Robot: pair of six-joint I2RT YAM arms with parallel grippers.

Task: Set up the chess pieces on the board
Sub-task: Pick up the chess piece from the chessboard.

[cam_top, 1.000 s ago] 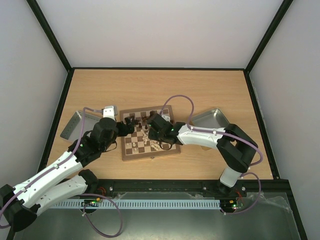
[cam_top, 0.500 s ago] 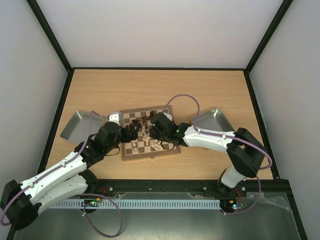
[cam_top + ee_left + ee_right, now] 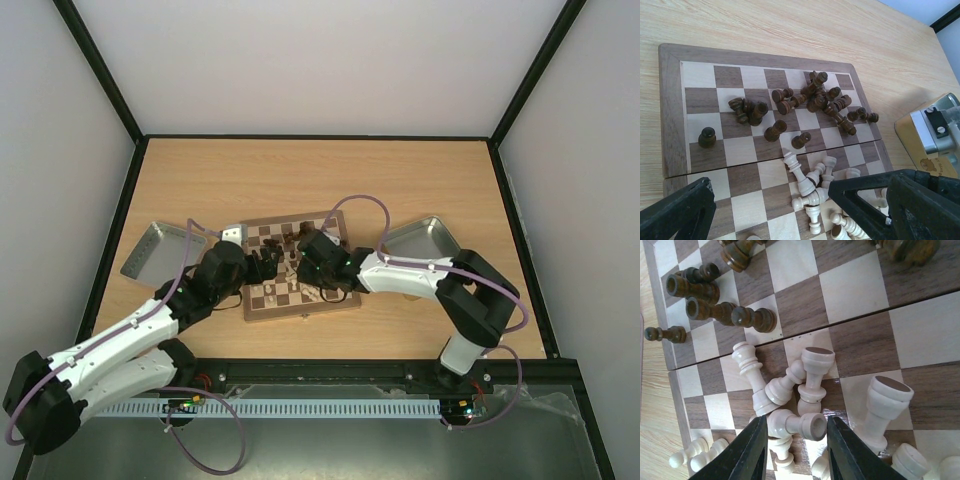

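Note:
The board [image 3: 296,290] lies at the table's middle, with both grippers low over it. Dark chess pieces [image 3: 816,96] lie toppled on its far half, and one dark pawn [image 3: 707,137] stands upright alone. Pale chess pieces [image 3: 812,182] lie in a heap on the near half. My left gripper [image 3: 769,192] is open wide over the heap's left edge, holding nothing. My right gripper [image 3: 797,419] is open, its fingers either side of a pale piece [image 3: 790,424] lying flat on the board. A pale rook [image 3: 882,407] leans just right of it.
A grey metal tray [image 3: 155,250] sits left of the board and another [image 3: 420,238] to its right. A purple cable [image 3: 360,205] loops over the board's right edge. Black frame rails border the table.
My right gripper's jaws have parted from shut to open. The left arm has slid rightward, further over the board.

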